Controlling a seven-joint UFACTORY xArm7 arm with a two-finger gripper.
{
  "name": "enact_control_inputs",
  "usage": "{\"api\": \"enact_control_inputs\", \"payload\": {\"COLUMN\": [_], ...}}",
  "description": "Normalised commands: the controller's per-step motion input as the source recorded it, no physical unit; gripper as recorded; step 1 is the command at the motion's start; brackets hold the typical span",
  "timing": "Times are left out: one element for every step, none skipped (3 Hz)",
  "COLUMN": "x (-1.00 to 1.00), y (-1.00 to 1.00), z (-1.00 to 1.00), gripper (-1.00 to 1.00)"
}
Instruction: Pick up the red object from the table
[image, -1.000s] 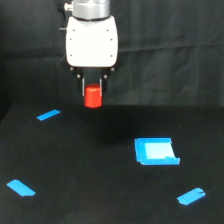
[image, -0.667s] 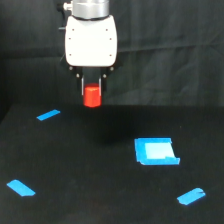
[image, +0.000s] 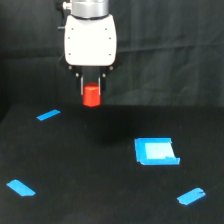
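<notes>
The red object (image: 91, 95) is a small red-orange stubby cylinder held between my gripper's (image: 91, 90) two dark fingers. It hangs in the air well above the table (image: 100, 200), in front of the black cloth backdrop in the upper left of the exterior view. The white gripper body (image: 90, 40) is directly above it. The gripper is shut on the red object, with only the object's lower part showing below the fingertips.
A blue square piece (image: 155, 151) lies on the table at the exterior view's right. Small blue tape strips lie at the left (image: 48, 115), lower left (image: 21, 188) and lower right (image: 190, 196).
The gripper with the red object has stayed at nearly the same spot; at most a very slight rise. Nothing else moved.
</notes>
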Motion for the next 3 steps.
{"api": "enact_control_inputs", "payload": {"x": [-0.04,0.01,-0.01], "y": [-0.06,0.05,0.05], "z": [0.07,0.04,-0.01], "gripper": [-0.99,-0.99,-0.99]}}
